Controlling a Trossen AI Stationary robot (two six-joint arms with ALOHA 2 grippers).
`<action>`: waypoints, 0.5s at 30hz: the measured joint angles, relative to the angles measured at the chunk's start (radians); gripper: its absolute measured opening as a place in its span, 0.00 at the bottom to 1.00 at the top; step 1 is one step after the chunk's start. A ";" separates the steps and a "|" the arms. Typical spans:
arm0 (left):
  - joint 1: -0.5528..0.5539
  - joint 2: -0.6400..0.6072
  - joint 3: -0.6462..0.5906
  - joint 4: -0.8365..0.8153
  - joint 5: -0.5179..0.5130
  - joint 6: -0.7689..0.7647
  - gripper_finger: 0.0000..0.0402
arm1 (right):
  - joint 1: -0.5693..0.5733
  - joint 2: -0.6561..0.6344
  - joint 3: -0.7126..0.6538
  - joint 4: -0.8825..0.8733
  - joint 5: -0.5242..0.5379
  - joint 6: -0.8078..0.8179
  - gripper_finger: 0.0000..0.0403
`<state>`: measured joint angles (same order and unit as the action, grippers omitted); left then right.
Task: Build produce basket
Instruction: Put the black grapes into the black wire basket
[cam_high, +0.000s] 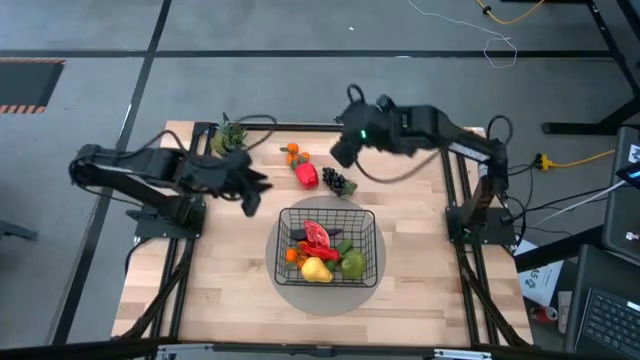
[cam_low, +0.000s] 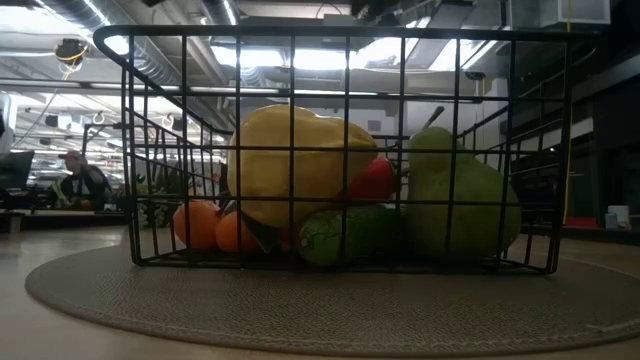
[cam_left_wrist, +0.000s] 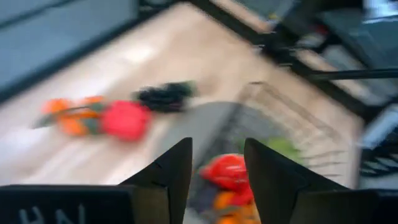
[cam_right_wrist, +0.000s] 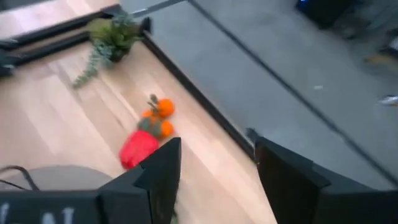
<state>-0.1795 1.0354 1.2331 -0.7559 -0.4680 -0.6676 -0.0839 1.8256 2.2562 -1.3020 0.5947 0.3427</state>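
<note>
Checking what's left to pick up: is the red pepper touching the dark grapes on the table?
Cannot tell. In the high view the red pepper and dark grapes sit side by side, with neither gap nor contact plain.

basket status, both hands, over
Left hand open, empty, left of basket. Right hand open, empty, above grapes. Basket part filled; red pepper, oranges, grapes outside. Nothing blocking.

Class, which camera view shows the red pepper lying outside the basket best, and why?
The right wrist view: the red pepper lies whole and fairly sharp beside the oranges. The high view shows it small, the left wrist view blurred; the low view does not show it.
</note>
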 joint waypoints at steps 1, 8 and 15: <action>0.010 -0.015 0.000 -0.034 -0.027 0.005 0.35 | -0.028 0.000 -0.022 0.044 -0.056 -0.017 0.51; 0.083 -0.079 0.000 -0.132 -0.171 0.036 0.35 | -0.130 0.000 -0.258 0.248 -0.267 -0.058 0.51; 0.144 -0.089 0.000 -0.144 -0.237 0.152 0.36 | -0.154 0.001 -0.525 0.380 -0.290 -0.032 0.51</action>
<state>-0.0356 0.9466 1.2327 -0.9001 -0.7054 -0.5156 -0.2375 1.8263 1.7316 -0.9225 0.3051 0.3110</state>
